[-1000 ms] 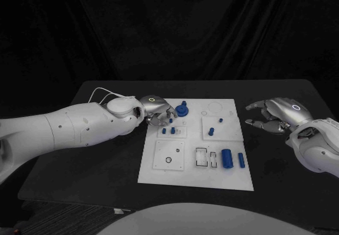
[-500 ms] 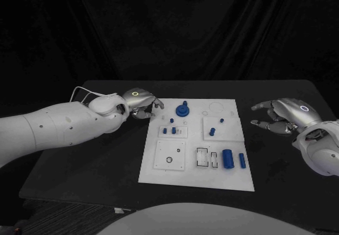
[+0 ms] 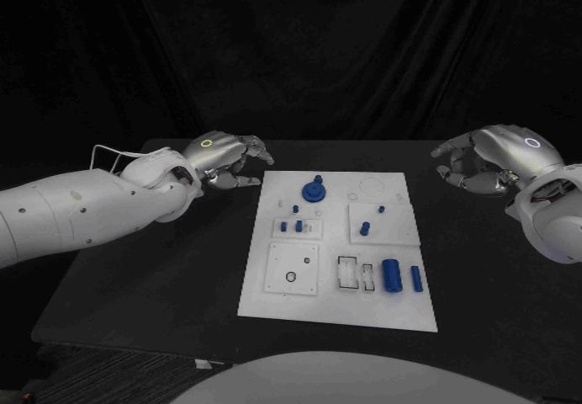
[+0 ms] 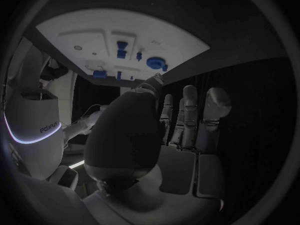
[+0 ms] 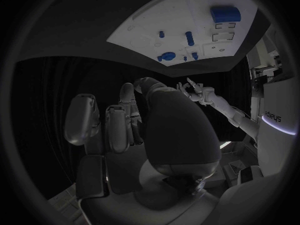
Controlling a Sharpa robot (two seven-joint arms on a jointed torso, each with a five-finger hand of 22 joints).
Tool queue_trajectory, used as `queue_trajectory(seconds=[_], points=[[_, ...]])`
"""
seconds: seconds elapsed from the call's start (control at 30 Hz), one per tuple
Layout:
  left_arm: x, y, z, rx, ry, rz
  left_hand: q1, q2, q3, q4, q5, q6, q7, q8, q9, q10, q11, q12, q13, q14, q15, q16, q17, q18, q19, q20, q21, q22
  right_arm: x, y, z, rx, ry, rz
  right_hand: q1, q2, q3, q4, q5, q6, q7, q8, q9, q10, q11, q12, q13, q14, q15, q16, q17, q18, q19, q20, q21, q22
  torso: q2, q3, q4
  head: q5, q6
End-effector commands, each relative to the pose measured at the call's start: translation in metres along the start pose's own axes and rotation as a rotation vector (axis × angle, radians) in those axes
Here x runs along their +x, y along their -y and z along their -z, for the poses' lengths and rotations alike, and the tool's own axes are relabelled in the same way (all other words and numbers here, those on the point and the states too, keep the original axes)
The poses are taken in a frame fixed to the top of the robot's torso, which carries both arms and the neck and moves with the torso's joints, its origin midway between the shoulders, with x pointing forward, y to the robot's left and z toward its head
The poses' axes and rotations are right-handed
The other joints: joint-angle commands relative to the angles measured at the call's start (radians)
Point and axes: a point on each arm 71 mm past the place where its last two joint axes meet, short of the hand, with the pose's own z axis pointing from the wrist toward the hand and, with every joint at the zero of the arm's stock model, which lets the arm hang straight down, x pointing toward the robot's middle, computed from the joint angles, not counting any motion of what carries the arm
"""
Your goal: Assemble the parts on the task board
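The white task board [image 3: 394, 189] lies mid-table. A blue round part with a knob [image 3: 314, 191] stands at its back. Small blue pegs [image 3: 291, 225] stand left of centre, and two more [image 3: 364, 225] in the right block. A large blue cylinder [image 3: 390, 273] and a thinner one [image 3: 415, 278] lie at the front right beside empty slots [image 3: 356, 272]. My left hand [image 3: 227, 158] hovers off the board's back left corner, fingers spread and empty [image 4: 187, 120]. My right hand [image 3: 489, 164] hangs beyond the board's right edge, also empty [image 5: 125, 130].
The black table [image 3: 158, 278] extends around the board on all sides. In the left wrist view the board [image 4: 75, 27] and the round part [image 4: 155, 62] lie beyond the fingers. The right wrist view shows the board [image 5: 181, 17] and my left hand [image 5: 199, 91].
My left hand has drawn back from the board's back left area, rising left and away. My right hand has moved farther back. The parts have not moved.
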Motion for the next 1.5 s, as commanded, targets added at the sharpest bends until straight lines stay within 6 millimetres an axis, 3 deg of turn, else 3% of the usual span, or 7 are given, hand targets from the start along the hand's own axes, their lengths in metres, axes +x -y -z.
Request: queue_trajectory(seconds=[0.03, 0.17, 0.33, 0.47, 0.7, 1.23, 1.5], points=[[-0.012, 0.011, -0.001, 0.078, 0.133, 0.170, -0.032, -0.005, -0.027, 0.013, 0.026, -0.014, -0.013, 0.009, -0.001, -0.076, 0.002, 0.056, 0.019, -0.076, 0.007, -0.022, -0.019, 0.036, -0.117, 0.012, -0.142, 0.081, 0.004, -0.003, -0.006, -0.009, -0.061, 0.021, 0.002, -0.015, 0.017, -0.004, -0.004, 0.005, -0.006, 0.004, 0.012, -0.099, 0.021, -0.111, -0.069, 0.056, 0.005, -0.031, 0.063, 0.020, -0.018, 0.005, -0.038, 0.152, 0.004, -0.0062, 0.0054, -0.008, 0.021], [-0.015, 0.017, 0.001, 0.087, 0.173, 0.363, -0.057, 0.013, -0.053, 0.008, 0.068, -0.020, -0.008, 0.021, 0.000, -0.154, 0.014, 0.118, 0.031, -0.225, 0.036, -0.108, -0.053, 0.070, -0.391, 0.026, -0.454, 0.006, 0.008, -0.011, -0.015, -0.048, -0.080, 0.027, 0.009, -0.020, 0.022, -0.026, -0.009, 0.010, -0.014, 0.010, 0.031, -0.126, 0.035, -0.153, -0.106, 0.047, 0.006, -0.049, 0.045, 0.026, -0.032, 0.008, -0.070, 0.145, 0.009, -0.0164, 0.0159, -0.031, 0.041], [-0.016, 0.016, 0.000, 0.081, 0.222, 0.573, -0.054, 0.083, -0.094, 0.009, 0.171, -0.029, 0.047, 0.044, -0.001, -0.306, 0.016, 0.209, 0.018, -0.447, 0.100, -0.204, -0.082, 0.036, -0.606, 0.063, -0.653, -0.056, 0.020, -0.019, -0.021, -0.074, -0.130, 0.030, 0.012, -0.020, 0.021, -0.052, -0.015, 0.001, -0.014, 0.007, 0.051, -0.180, 0.053, -0.179, -0.125, 0.029, 0.018, -0.076, 0.020, 0.034, -0.059, 0.017, -0.126, 0.133, 0.018, -0.0373, 0.0444, -0.076, 0.069], [-0.014, 0.016, 0.001, 0.089, 0.242, 0.651, -0.013, 0.112, -0.126, 0.009, 0.283, -0.017, 0.060, 0.076, 0.003, -0.329, 0.022, 0.237, -0.013, -0.528, 0.112, -0.256, -0.117, 0.041, -0.634, 0.073, -0.725, -0.094, 0.032, -0.024, -0.022, -0.091, -0.170, 0.030, 0.015, -0.022, 0.021, -0.068, -0.023, -0.011, -0.017, 0.000, 0.060, -0.216, 0.065, -0.191, -0.135, 0.015, 0.028, -0.094, 0.001, 0.040, -0.078, 0.026, -0.164, 0.125, 0.022, -0.0511, 0.0621, -0.106, 0.088], [-0.007, 0.022, 0.006, 0.106, 0.234, 0.726, 0.024, 0.134, -0.152, 0.006, 0.312, -0.009, 0.065, 0.117, 0.012, -0.332, 0.022, 0.260, -0.038, -0.523, 0.109, -0.266, -0.138, 0.050, -0.623, 0.078, -0.753, -0.109, 0.048, -0.034, -0.024, -0.120, -0.220, 0.025, 0.001, -0.020, 0.013, -0.074, -0.063, -0.019, -0.009, -0.004, 0.073, -0.232, 0.079, -0.201, -0.154, 0.010, 0.044, -0.092, -0.002, 0.040, -0.082, 0.038, -0.170, 0.125, 0.029, -0.0769, 0.0839, -0.138, 0.108], [-0.001, 0.031, 0.008, 0.120, 0.204, 0.779, 0.071, 0.160, -0.196, 0.003, 0.334, -0.096, 0.079, 0.200, 0.039, -0.339, 0.035, 0.288, -0.077, -0.487, 0.124, -0.272, -0.165, 0.059, -0.592, 0.095, -0.782, -0.114, 0.070, -0.040, -0.016, -0.131, -0.277, 0.009, -0.025, -0.017, -0.025, -0.081, -0.159, -0.058, 0.015, -0.026, 0.087, -0.257, 0.087, -0.207, -0.181, 0.002, 0.055, -0.092, -0.015, 0.044, -0.089, 0.053, -0.193, 0.120, 0.034, -0.1076, 0.1117, -0.173, 0.129], [0.001, 0.032, 0.009, 0.117, 0.198, 0.785, 0.081, 0.164, -0.205, 0.002, 0.339, -0.116, 0.080, 0.229, 0.047, -0.339, 0.038, 0.298, -0.083, -0.485, 0.125, -0.273, -0.170, 0.062, -0.587, 0.097, -0.789, -0.112, 0.074, -0.036, -0.014, -0.111, -0.300, 0.015, -0.034, -0.014, -0.037, -0.079, -0.142, -0.055, 0.013, -0.024, 0.093, -0.268, 0.091, -0.207, -0.187, -0.002, 0.061, -0.096, -0.022, 0.046, -0.094, 0.058, -0.207, 0.117, 0.028, -0.1041, 0.1179, -0.186, 0.120]])
